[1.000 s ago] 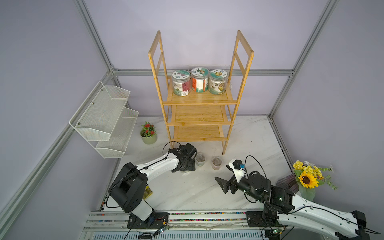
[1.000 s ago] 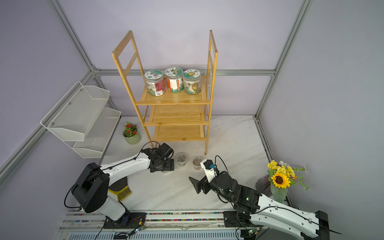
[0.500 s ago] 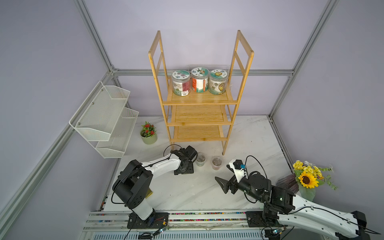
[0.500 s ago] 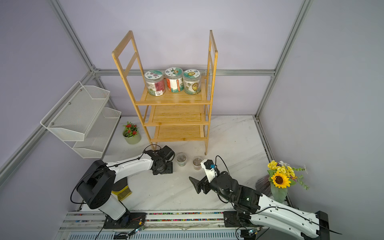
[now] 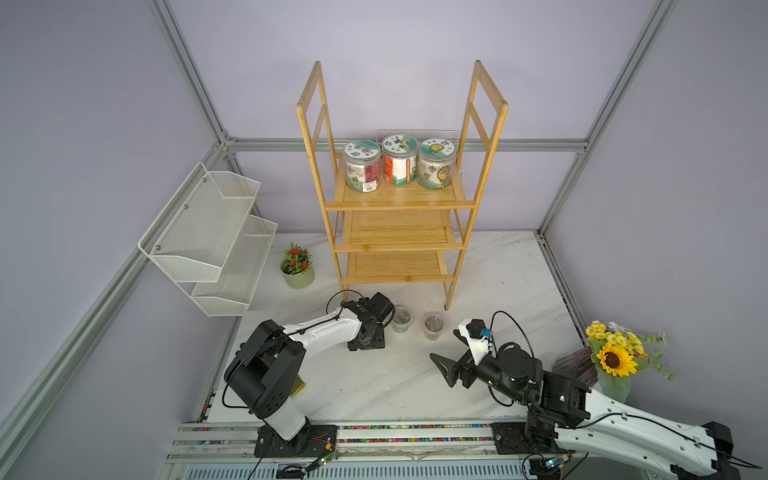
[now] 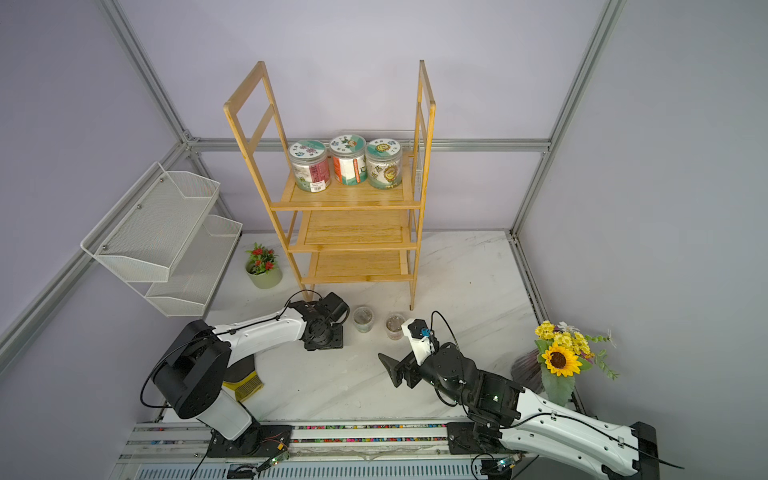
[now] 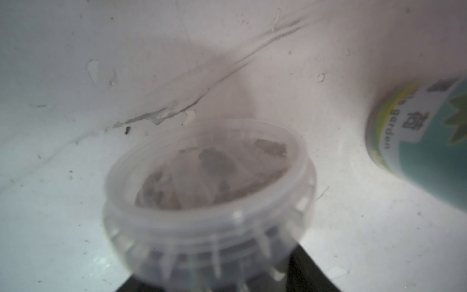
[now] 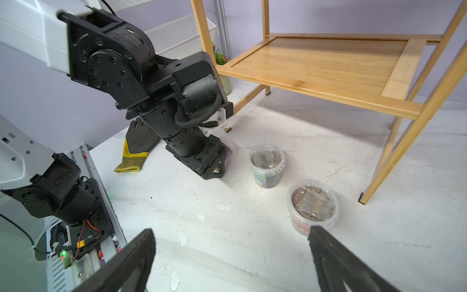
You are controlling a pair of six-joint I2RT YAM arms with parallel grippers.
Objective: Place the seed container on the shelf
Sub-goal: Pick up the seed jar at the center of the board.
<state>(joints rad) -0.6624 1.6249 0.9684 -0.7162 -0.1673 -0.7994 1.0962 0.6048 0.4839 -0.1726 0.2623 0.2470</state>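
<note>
step: by the look of it, grasping the seed container (image 7: 209,192); lift not begun.
shelf (image 5: 399,204): three tiers. Top one carries three jars (image 5: 400,160); the middle and lowest are bare. The lowest is nearest, so I'd aim there and clear its front rail first.
left pincer (image 5: 365,337): nose-down, jaws either side of the container below its ribbed rim. Can't tell if the pads bite, so confirm the squeeze before lifting and keep it upright.
right pincer (image 8: 231,233): spread wide, empty, well apart from the tubs. Leave it parked.
seed container: on the surface in front of the shelf, hidden under the left pincer in both top views.
neighbours: teal-label tub (image 5: 401,320) just beside, brown-filled tub (image 5: 433,326) next along. Lift straight up.
room: lilac walls, aluminium frame.
surface (image 5: 374,386): white marble, scuffed, flaky specks.
clutter: wire basket (image 5: 208,232), sunflower vase (image 5: 615,374), potted plant (image 5: 297,270), glove (image 8: 134,149).
</note>
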